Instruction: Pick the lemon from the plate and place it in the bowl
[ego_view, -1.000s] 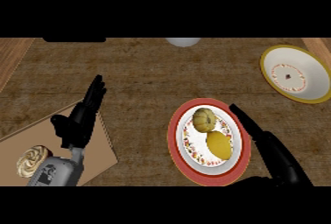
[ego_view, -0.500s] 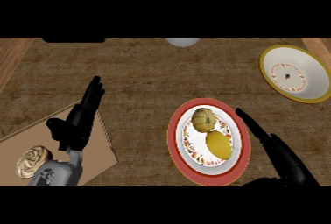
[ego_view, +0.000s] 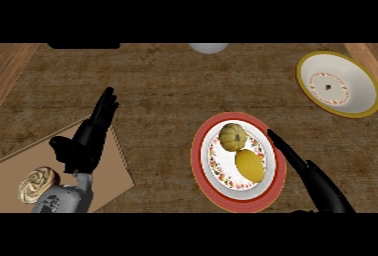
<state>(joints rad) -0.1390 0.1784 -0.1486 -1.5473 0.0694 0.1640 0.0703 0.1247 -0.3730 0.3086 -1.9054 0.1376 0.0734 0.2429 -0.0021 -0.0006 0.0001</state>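
Currently: smooth oval lemon (ego_view: 249, 166) on red-rimmed plate (ego_view: 198, 161); right hand (ego_view: 311, 176) at rim, left hand (ego_view: 88, 142) well apart, both straight-fingered.

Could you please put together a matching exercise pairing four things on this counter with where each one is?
Things:
1. smooth yellow lemon
2. white bowl with a yellow rim
3. swirled brown-and-cream pastry
4. black right hand

Places:
A. far right of the wooden counter
B. on the tan board, lower left
C. on the red-rimmed round plate
D. open, along that plate's right edge

Pairs: 1-C, 2-A, 3-B, 4-D.
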